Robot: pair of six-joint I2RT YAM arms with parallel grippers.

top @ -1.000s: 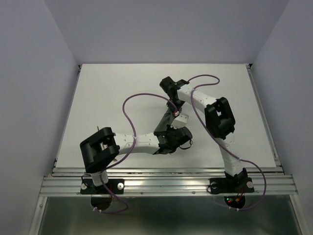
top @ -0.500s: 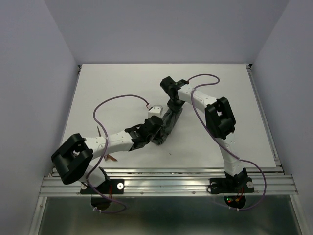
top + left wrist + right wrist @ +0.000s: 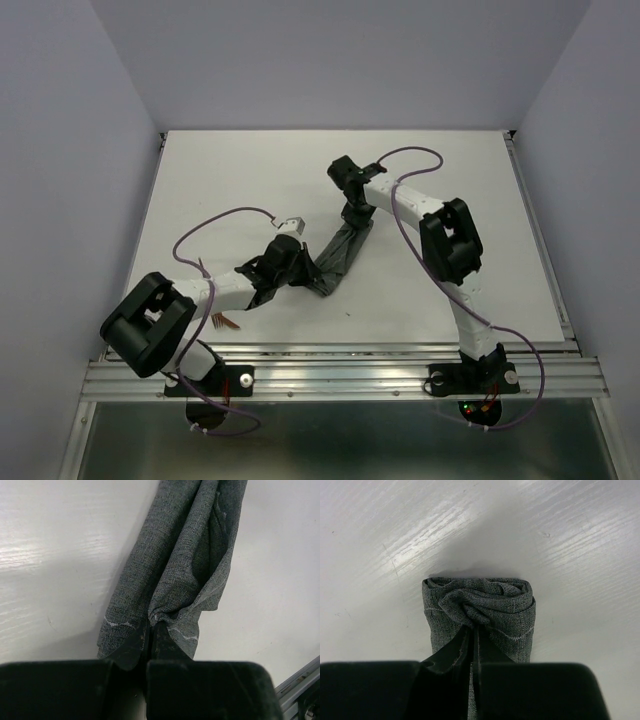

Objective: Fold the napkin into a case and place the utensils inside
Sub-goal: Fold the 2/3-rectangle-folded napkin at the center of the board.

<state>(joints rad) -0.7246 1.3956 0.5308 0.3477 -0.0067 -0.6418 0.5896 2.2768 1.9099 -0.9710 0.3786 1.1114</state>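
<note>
Cloth strung between two arms is the first thing you notice: the grey-green napkin (image 3: 336,254) lies along the white table (image 3: 230,170) as a long, bunched strip rather than a flat square, running on a slant from about the middle of the table down toward the near edge and to the left. The right gripper (image 3: 356,218) has the far end of it and the left gripper (image 3: 306,280) has the near end, so the strip spans the gap between them. From the left wrist camera the two black fingers (image 3: 131,649) are pressed together with an edge of the cloth pinched between their tips, a pale stitched hem showing on either side of them, and the folds run away up the picture in deep creases. From the right wrist camera the fingers (image 3: 449,656) are likewise closed on the cloth, biting into a rolled, crumpled end whose layers curl over one another; a light hem line crosses it on each side. The utensils (image 3: 222,323) are well apart from the napkin, at the near left of the table beside the left arm, mostly hidden under it; only thin copper-brown slivers show, possibly fork tines, though they are too small to be sure
</note>
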